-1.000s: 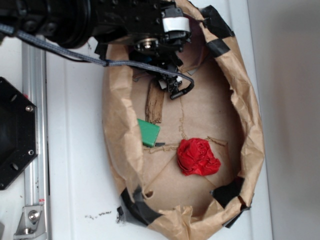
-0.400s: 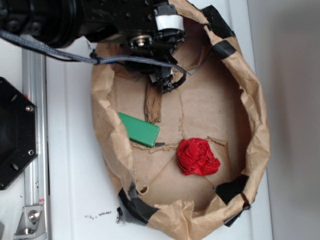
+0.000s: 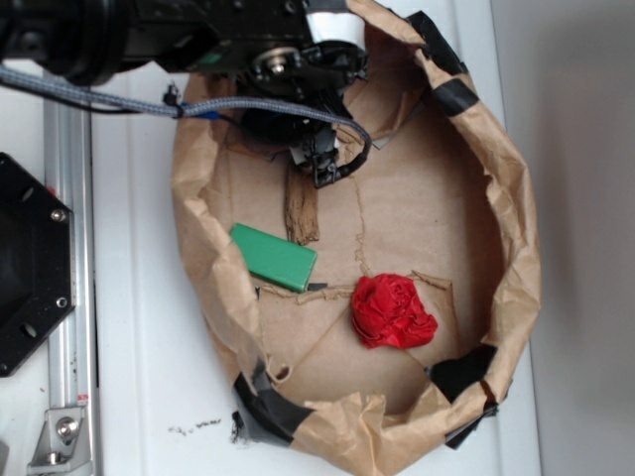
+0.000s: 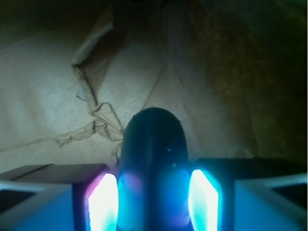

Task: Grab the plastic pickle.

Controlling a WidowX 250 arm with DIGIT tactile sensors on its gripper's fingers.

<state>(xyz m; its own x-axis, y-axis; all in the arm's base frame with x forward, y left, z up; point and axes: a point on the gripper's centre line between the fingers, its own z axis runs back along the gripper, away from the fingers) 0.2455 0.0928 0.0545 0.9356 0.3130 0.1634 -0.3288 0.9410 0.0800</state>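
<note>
Fingers: two glowing pads [image 4: 102, 202] are pressed against either side of the plastic pickle [image 4: 153, 159].
Pickle: held in the gripper [image 4: 153, 204], long axis pointing away from it, over the paper nest [image 3: 427, 213].

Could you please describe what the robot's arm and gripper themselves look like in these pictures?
The arm is black, with a white label band and a round metal bearing near the wrist. A grey braided cable runs along it. The gripper has dark, blocky fingers whose inner faces glow bright cyan.
</note>
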